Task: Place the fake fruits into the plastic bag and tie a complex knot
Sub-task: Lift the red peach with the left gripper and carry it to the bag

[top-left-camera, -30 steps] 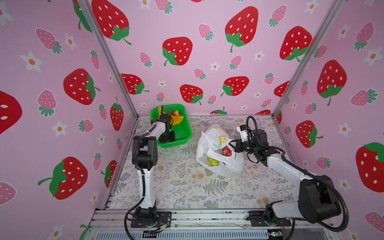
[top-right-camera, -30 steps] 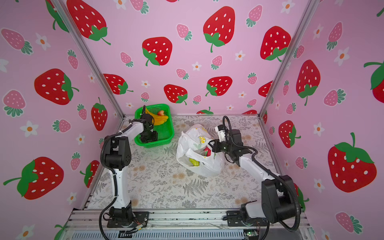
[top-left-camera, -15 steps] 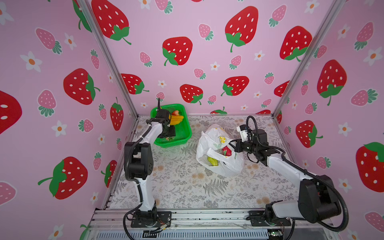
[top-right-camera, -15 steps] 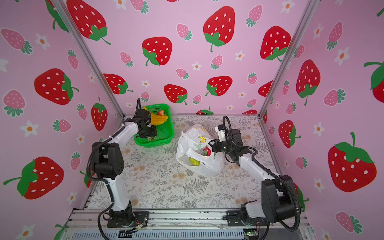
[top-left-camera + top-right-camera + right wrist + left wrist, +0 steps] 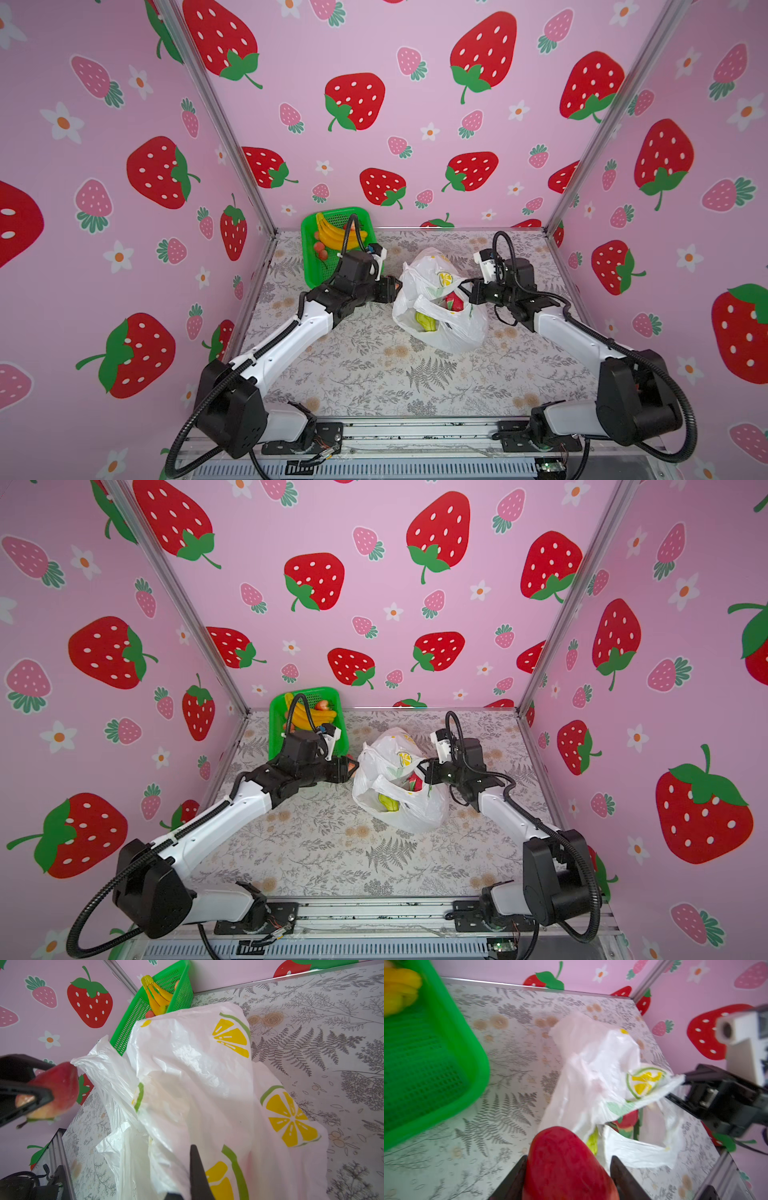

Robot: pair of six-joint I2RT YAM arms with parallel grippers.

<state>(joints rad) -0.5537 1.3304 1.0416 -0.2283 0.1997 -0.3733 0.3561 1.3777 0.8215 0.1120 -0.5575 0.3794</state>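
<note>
**A:** What sits farthest left?

**B:** The green basket (image 5: 309, 270), in the back left corner of the table (image 5: 374, 365). The yellow banana bunch (image 5: 332, 235) lies in it, with small red round fruits (image 5: 320, 250) just beside the bananas.

**A:** And the left gripper?

**B:** The left gripper (image 5: 397, 289) hangs just right of the basket, above the table, pointing toward the plastic bag (image 5: 424, 270). Its jaws are clamped on a red fruit (image 5: 566, 1163), one finger on each flank. The right wrist view shows the fruit's pale yellowish underside and a short stem. The fruit's tip is very near the bag's left edge; whether it touches cannot be told.

**A:** Where is the bag?

**B:** It rests in the middle of the table, between the two grippers. In both top views its mouth is open and faces up. Inside lie the dragon fruit (image 5: 454, 301) and, nearer the front, a yellow-green fruit (image 5: 426, 322). One loop handle (image 5: 440, 311) droops untied across the mouth.

**A:** And the right side?

**B:** The right gripper (image 5: 469, 291) is at the bag's right rim, with its jaws closed tight on the thin plastic there. The left wrist view shows the film drawn taut to the fingertips (image 5: 708, 1076).
</note>
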